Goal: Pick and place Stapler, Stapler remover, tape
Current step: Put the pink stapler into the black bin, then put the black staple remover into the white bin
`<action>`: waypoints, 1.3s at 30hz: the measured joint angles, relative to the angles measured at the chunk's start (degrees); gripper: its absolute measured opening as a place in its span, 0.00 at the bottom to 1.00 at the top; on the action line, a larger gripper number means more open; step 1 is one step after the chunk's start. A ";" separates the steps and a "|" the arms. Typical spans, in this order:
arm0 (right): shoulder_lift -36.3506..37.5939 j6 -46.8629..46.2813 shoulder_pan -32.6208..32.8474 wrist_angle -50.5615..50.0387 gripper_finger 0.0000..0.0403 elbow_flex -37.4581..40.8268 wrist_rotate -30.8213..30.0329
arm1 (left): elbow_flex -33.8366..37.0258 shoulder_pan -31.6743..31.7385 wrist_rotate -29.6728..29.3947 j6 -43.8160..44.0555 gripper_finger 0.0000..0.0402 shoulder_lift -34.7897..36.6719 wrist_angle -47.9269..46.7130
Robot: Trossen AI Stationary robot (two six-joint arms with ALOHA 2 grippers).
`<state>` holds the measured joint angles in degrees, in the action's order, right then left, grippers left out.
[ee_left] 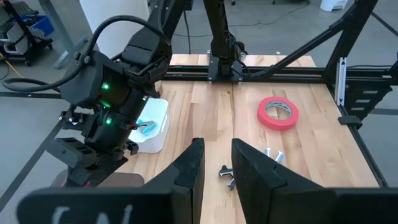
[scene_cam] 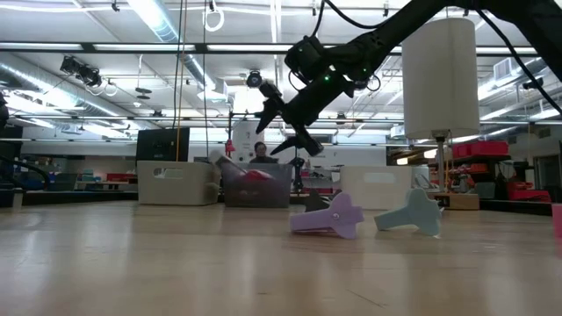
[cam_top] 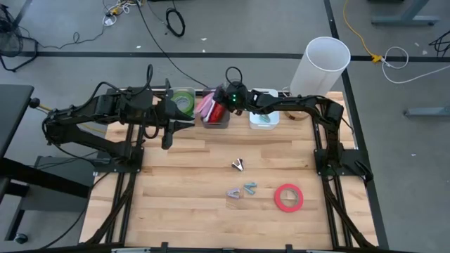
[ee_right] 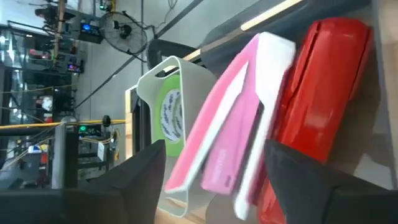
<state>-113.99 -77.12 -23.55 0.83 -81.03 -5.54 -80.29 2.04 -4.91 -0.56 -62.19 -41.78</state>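
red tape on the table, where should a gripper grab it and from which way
The red tape lies flat on the table, hole up, apart from the staple removers. Probably best to come straight down and pinch one wall of the ring, one finger in the open centre and one outside the rim.

Grey concrete floor (cam_top: pixel 232 28) surrounded the wooden table (cam_top: pixel 190 176), strewn with black cables (cam_top: pixel 176 21) and a yellow cord (cam_top: pixel 355 31). Fluorescent ceiling lights (scene_cam: pixel 158 17) lit a workshop lined with shelving.
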 joint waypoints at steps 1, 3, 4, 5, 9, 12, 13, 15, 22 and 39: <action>0.00 0.08 0.00 0.25 0.68 0.00 0.00 | 0.00 0.00 0.00 0.00 0.21 0.00 0.00; 0.00 0.92 0.00 0.82 0.69 0.00 0.07 | 0.00 0.00 0.00 0.00 0.21 0.00 0.00; 0.00 1.30 0.00 1.23 0.69 0.00 0.23 | 0.00 0.00 0.00 0.00 0.21 0.00 -0.01; 0.00 1.91 0.00 1.72 0.69 0.00 0.30 | 0.00 0.00 0.00 0.05 0.21 0.00 0.00; 0.10 5.23 0.00 5.90 0.68 0.00 1.77 | 0.00 0.02 0.00 0.27 0.21 0.00 0.00; 0.31 7.60 0.00 10.00 0.67 0.00 3.24 | 0.00 0.02 0.00 0.34 0.21 0.00 0.00; 0.40 8.26 0.00 10.73 0.67 0.00 4.11 | 0.00 0.00 -0.01 0.34 0.21 0.00 0.00; 0.74 9.05 0.00 12.10 0.67 0.02 4.57 | 0.00 0.02 0.00 0.35 0.21 0.00 0.00; 2.80 15.06 0.04 11.99 0.64 0.02 5.22 | 0.00 0.02 0.00 0.37 0.21 0.00 0.00; 13.26 36.55 3.47 -4.91 0.55 0.07 7.98 | 0.00 0.01 -0.01 0.39 0.21 0.00 0.00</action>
<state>-100.74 -40.57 -20.08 -4.09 -80.97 2.44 -80.29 2.05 -4.91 -0.17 -62.19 -41.78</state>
